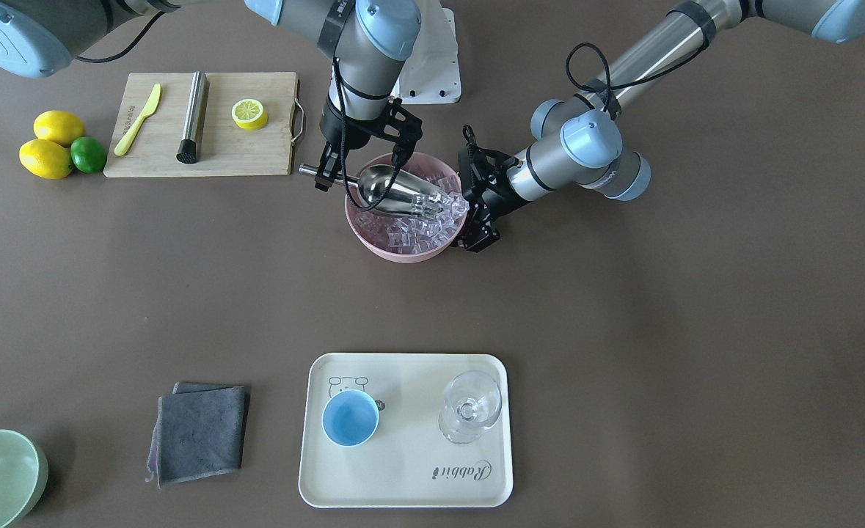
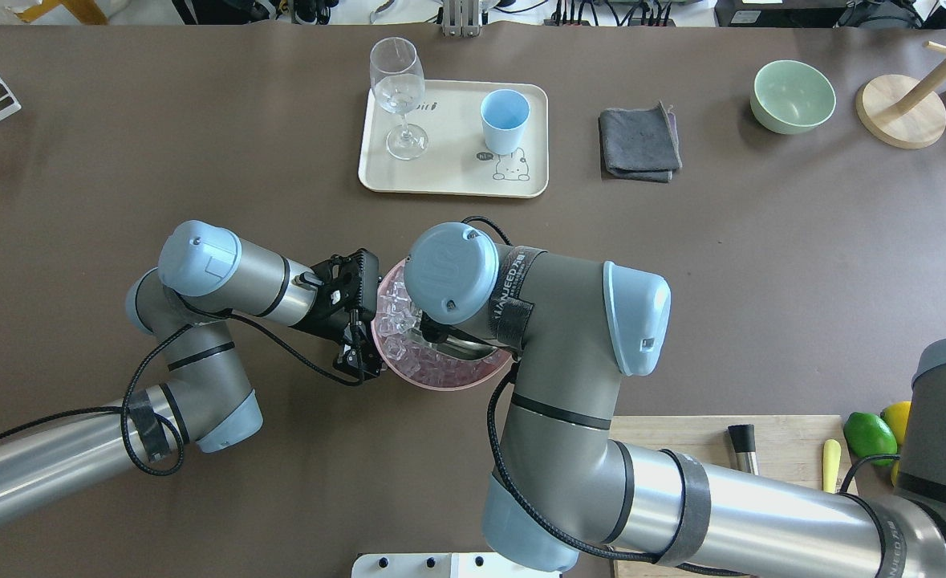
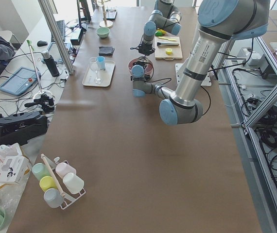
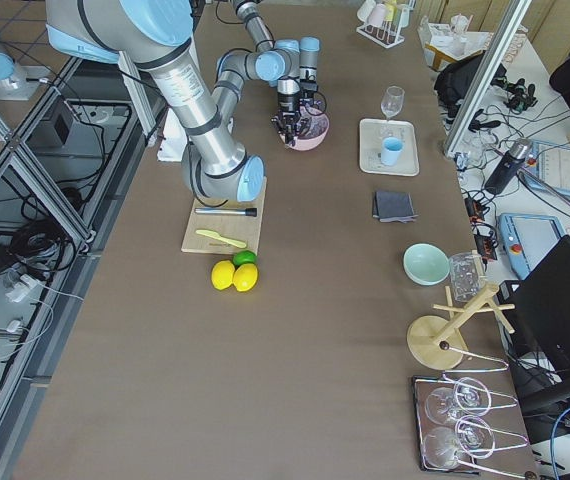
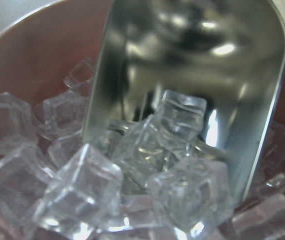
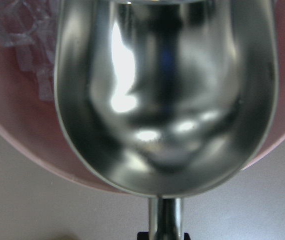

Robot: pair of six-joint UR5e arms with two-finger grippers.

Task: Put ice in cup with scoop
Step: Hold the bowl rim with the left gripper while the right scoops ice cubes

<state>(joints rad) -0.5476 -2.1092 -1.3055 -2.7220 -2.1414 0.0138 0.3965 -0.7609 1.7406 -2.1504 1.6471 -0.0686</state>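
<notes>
Scoop (image 1: 395, 192) is gripped by its handle in the closed right end effector (image 1: 327, 172), at upper centre of the front-facing view. Its trough is tipped down into the ice (image 1: 417, 233) piled in a pink bowl (image 1: 401, 254), and several cubes are seen at the trough's mouth in the left wrist view. The left end effector (image 1: 472, 220) is placed against the bowl's right rim; whether it is open or clamped cannot be told. The cup (image 1: 350, 417) is stood upright on a cream tray (image 1: 403, 480) at lower centre, beside a stemmed glass (image 1: 470, 407), well apart from the bowl on the worktop (image 1: 623, 330).
</notes>
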